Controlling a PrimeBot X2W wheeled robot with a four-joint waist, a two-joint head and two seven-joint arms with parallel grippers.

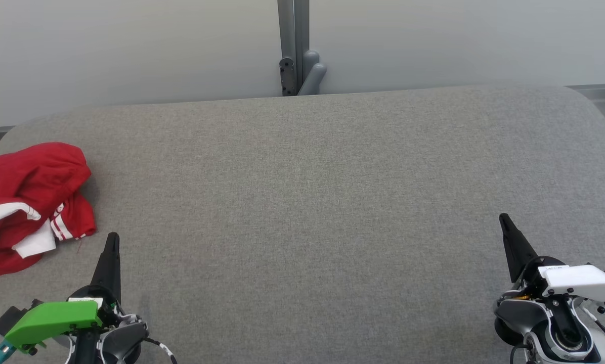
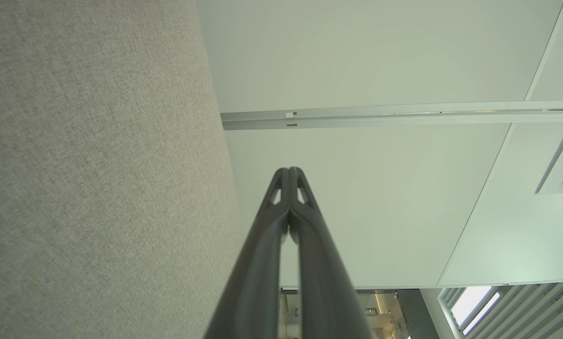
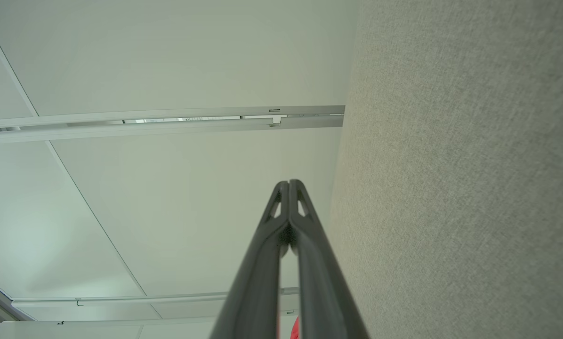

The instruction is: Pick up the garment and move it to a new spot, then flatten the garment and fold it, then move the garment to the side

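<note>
- Your left fingers (image 1: 112, 241) are pressed together with nothing between them. The left wrist view (image 2: 288, 172) shows the two tips touching, where the head view merges them into one dark spike.
- Your right fingers (image 1: 505, 222) are likewise closed and empty, tips meeting in the right wrist view (image 3: 288, 183).
- Both arms sit low at the near corners of the head view, fingers pointing away from you over the bench (image 1: 302, 192). The left wrist carries a green housing (image 1: 54, 318), the right a white housing (image 1: 580, 283).
- Look for the garment (image 1: 29, 202), red with white stripes, crumpled on the bench's left end. It lies near the left fingertips, a little beyond them and to their left, not touching, and the picture's left edge cuts it.
- A red sliver sits at the bottom edge of the right wrist view, too small to identify.
- Open grey fabric runs between and beyond your fingers to the bench's rounded far edge.
- Behind that edge stands a pale wall (image 1: 130, 45) with a grey post (image 1: 293, 45) at its middle.
</note>
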